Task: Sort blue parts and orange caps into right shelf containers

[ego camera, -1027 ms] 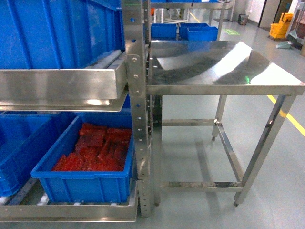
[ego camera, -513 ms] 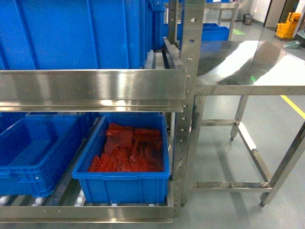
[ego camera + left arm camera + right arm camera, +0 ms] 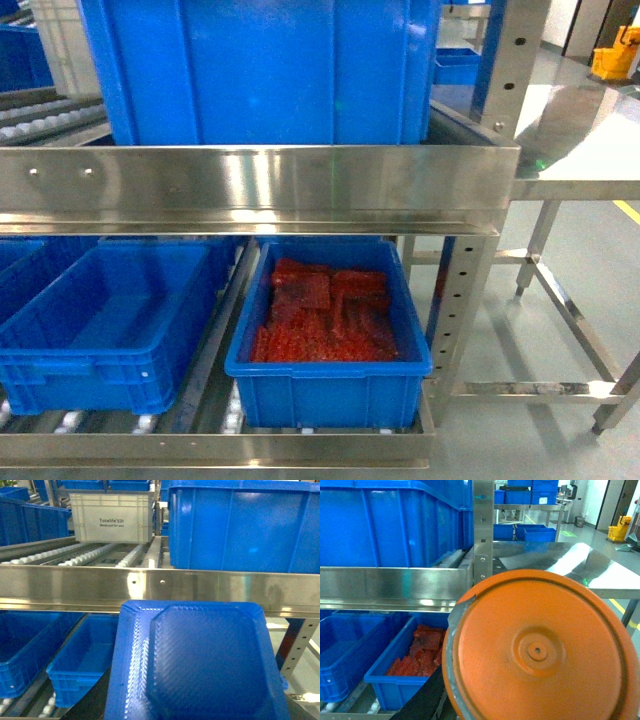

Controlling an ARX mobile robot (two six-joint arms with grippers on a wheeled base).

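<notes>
A blue part (image 3: 200, 665), a flat square tray with a raised textured middle, fills the lower left wrist view and hangs in the air before the shelf. My left gripper is shut on it, its fingers hidden behind it. An orange cap (image 3: 540, 650), round with a small centre boss, fills the lower right wrist view. My right gripper is shut on it, fingers likewise hidden. A large blue crate (image 3: 260, 70) stands on the upper shelf, also seen as the crate (image 3: 240, 527) and the crate (image 3: 385, 525). Neither gripper shows in the head view.
On the lower shelf stand a blue bin (image 3: 330, 375) holding red pieces and an empty blue bin (image 3: 60, 360). The shelf's steel front rail (image 3: 260, 180) and post (image 3: 510, 60) are close. A steel table (image 3: 585, 150) stands right. A white tote (image 3: 111, 517) sits further back.
The head view has swung left towards the shelf: the post and the bin of red pieces slid right in the view, and the steel table moved to the right edge.
</notes>
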